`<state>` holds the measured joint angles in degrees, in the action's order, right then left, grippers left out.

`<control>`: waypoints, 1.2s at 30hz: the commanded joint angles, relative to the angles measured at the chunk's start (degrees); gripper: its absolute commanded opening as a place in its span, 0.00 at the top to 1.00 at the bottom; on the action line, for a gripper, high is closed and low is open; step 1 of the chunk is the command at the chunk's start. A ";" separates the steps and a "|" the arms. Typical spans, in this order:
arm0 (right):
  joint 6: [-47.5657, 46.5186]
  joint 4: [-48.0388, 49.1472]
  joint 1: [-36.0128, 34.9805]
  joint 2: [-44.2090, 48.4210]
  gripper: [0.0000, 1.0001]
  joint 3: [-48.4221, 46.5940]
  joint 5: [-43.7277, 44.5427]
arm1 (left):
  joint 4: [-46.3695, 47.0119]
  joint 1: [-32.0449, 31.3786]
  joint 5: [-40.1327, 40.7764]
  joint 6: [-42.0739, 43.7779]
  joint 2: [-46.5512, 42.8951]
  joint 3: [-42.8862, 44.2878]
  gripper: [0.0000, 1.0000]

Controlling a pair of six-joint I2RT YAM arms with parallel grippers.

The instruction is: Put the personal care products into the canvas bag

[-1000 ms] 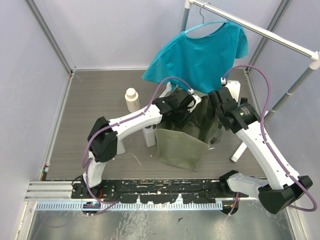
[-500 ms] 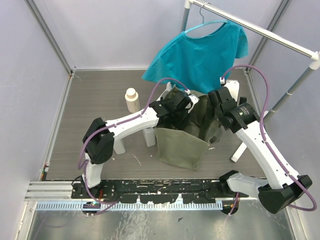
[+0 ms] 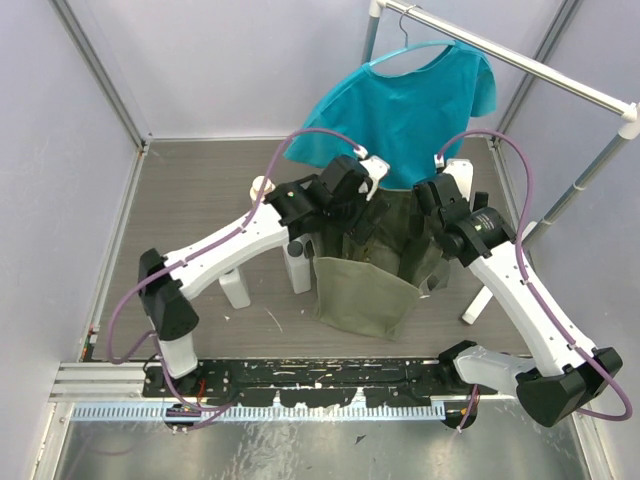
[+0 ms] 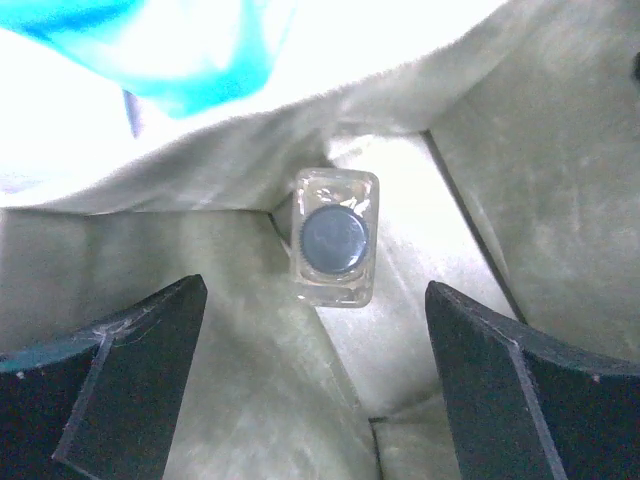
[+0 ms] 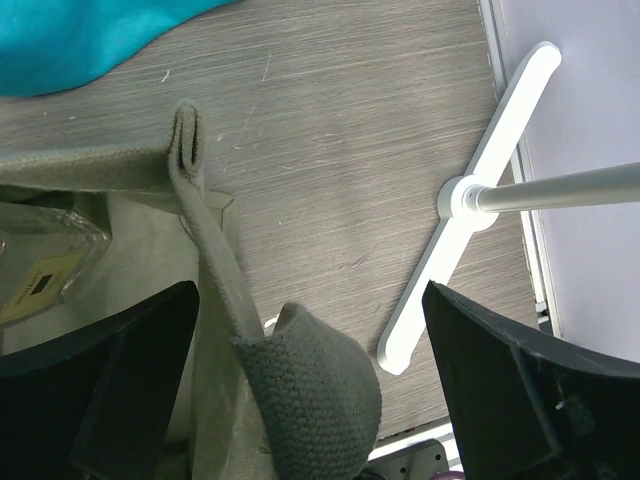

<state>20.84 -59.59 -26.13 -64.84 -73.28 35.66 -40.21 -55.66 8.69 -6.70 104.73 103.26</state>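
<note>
- Your left gripper (image 3: 352,200) hangs over the mouth of the canvas bag (image 3: 365,290). Its fingers (image 4: 130,380) are spread wide and hold nothing.
- The clear bottle with the dark cap (image 4: 336,238) stands upright on the bag's floor, tucked into a corner against the fabric wall. It is well clear of both fingers, so I judge this one delivered.
- Your right gripper (image 3: 425,225) sits at the bag's right rim, and its fingers (image 5: 545,385) are also wide apart. The bag's handle (image 5: 310,385) lies between them unclamped. That arm seems to be there to keep the soft mouth open and steady.
- Three products are outside the bag on the table (image 3: 190,200). Two white rectangular bottles (image 3: 236,287) (image 3: 298,268) stand just left of it, and the cream bottle (image 3: 262,187) stands further back, partly hidden by your left arm.
- The teal shirt (image 3: 400,110) hangs just behind the bag's rim, so lift out straight to avoid snagging it.
- Take the white bottle nearest the bag next; it is the shortest reach.
</note>
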 commanded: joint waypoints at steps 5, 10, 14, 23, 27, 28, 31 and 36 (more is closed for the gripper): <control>-1.75 3.28 0.27 -0.88 0.00 -0.17 2.25 | -3.69 0.30 11.13 1.78 -6.13 8.73 0.02; -2.25 3.78 0.27 -1.08 0.00 -0.31 2.08 | -4.15 2.05 18.48 2.87 -7.50 13.48 0.02; -2.47 3.54 0.22 -1.13 0.00 -0.30 2.48 | -16.01 9.45 13.96 -0.37 -4.32 25.37 0.02; -2.39 2.89 0.29 -1.58 0.00 -0.54 2.75 | -29.58 28.67 4.04 -14.54 -2.46 25.01 0.02; -2.47 2.83 0.29 -2.37 0.00 -0.92 2.61 | -27.57 30.84 0.82 -14.63 -1.18 18.51 0.02; -2.58 2.85 0.25 -2.56 0.00 -1.03 2.58 | -26.16 30.91 0.65 -14.62 -0.95 16.72 0.02; -2.56 2.63 0.26 -2.96 0.00 -0.99 2.74 | -21.41 31.35 -0.35 -15.02 -0.48 12.07 0.02; -2.32 2.54 0.29 -2.69 0.00 -0.55 3.68 | -15.84 31.78 -0.29 -13.88 2.16 7.83 0.02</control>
<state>18.31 -58.35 -26.11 -67.77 -73.28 37.50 -62.24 -24.47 9.76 -20.69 105.27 112.84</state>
